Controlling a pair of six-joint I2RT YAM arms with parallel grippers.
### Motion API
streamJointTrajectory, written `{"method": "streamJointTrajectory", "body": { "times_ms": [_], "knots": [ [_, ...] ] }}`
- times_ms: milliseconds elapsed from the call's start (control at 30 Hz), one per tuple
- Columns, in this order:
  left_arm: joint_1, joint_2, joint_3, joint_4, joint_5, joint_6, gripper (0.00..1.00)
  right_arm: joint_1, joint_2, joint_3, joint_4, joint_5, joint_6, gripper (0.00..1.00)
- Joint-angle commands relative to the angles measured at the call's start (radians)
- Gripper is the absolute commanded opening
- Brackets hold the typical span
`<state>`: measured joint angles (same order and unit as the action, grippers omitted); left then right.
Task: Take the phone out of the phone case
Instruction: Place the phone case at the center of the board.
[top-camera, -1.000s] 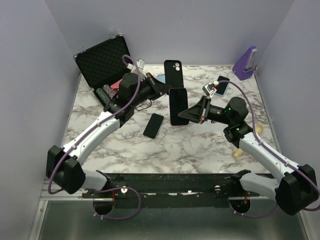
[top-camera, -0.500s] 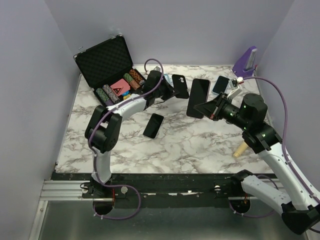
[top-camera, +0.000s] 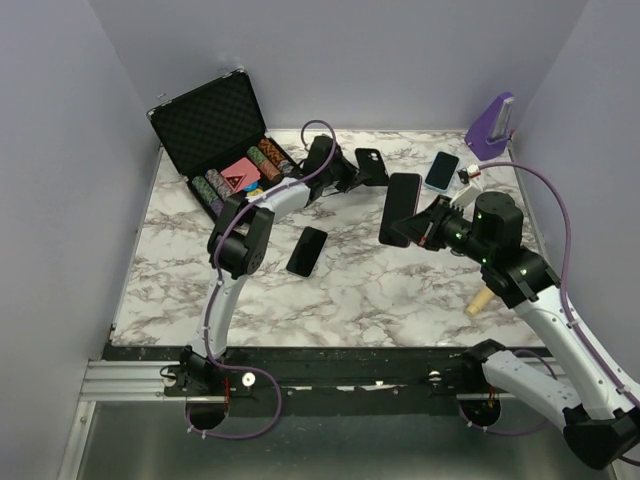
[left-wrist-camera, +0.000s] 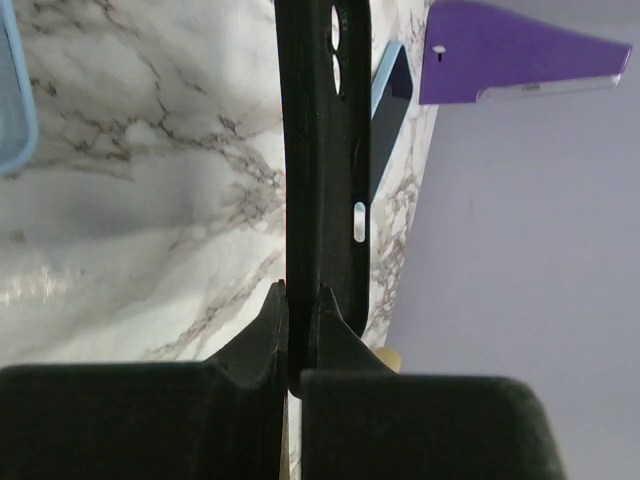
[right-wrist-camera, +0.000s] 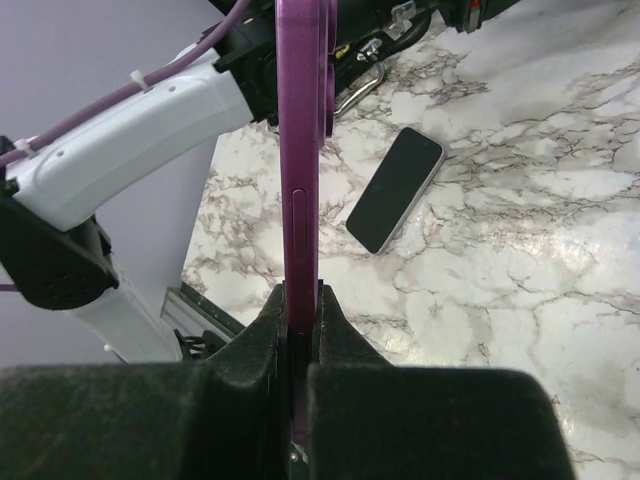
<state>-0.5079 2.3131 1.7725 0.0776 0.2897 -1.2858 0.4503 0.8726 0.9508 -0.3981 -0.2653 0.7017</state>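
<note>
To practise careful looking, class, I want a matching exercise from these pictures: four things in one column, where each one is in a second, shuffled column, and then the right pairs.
Things
1. black phone case
2. purple phone
3. loose dark phone
4. poker chips

Places
A. lying flat on the marble table
B. clamped in the right hand
C. inside the open black box
D. clamped in the left hand

Pairs: 1-D, 2-B, 3-A, 4-C

Purple phone (right-wrist-camera: 298, 200), black case (left-wrist-camera: 325, 180), marbled table (top-camera: 400, 290)
</note>
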Motion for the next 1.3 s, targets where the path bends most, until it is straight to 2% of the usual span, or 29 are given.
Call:
{"method": "streamJointTrajectory", "body": {
  "times_ms": [0, 133, 233, 400, 533, 633, 767, 900, 933, 1000, 1167, 1267],
  "knots": [
    [0.031, 0.109, 0.157, 0.036, 0.054, -0.102, 0.0, 0.002, -0.023, -0.004, 0.03, 0.018, 0.001, 0.01],
    [0.043, 0.189, 0.265, -0.006, 0.062, -0.147, 0.0, 0.002, -0.02, -0.012, 0.041, 0.005, 0.008, 0.01],
    [0.057, 0.23, 0.317, -0.03, 0.08, -0.188, 0.04, 0.002, -0.029, -0.018, 0.042, 0.006, 0.015, 0.01],
    [0.075, 0.282, 0.387, -0.102, 0.12, -0.224, 0.24, 0.001, -0.02, -0.029, 0.053, 0.003, 0.019, 0.01],
    [0.089, 0.281, 0.401, -0.137, 0.161, -0.205, 0.51, 0.001, -0.004, -0.049, 0.083, -0.028, 0.039, 0.01],
    [0.101, 0.241, 0.365, -0.15, 0.186, -0.181, 0.56, 0.001, 0.002, -0.066, 0.102, -0.043, 0.048, 0.01],
    [0.115, 0.102, 0.176, -0.082, 0.249, -0.169, 0.59, 0.002, 0.032, -0.078, 0.102, -0.04, 0.05, 0.01],
    [0.132, -0.085, -0.014, -0.093, 0.249, -0.098, 0.61, 0.001, 0.071, -0.09, 0.131, -0.035, 0.051, 0.01],
    [0.137, -0.133, -0.06, -0.094, 0.247, -0.078, 0.63, -0.001, 0.081, -0.093, 0.143, -0.037, 0.05, 0.01],
    [0.149, -0.22, -0.119, -0.117, 0.25, -0.032, 0.74, -0.001, 0.115, -0.107, 0.172, -0.044, 0.044, 0.01],
    [0.164, -0.467, -0.249, -0.177, 0.238, 0.139, 0.75, 0.002, 0.29, -0.162, 0.333, -0.173, 0.057, 0.01],
    [0.167, -0.64, -0.397, -0.176, 0.232, 0.241, 0.76, 0.025, 0.368, -0.248, 0.557, -0.221, 0.14, 0.01]
  ]
}}
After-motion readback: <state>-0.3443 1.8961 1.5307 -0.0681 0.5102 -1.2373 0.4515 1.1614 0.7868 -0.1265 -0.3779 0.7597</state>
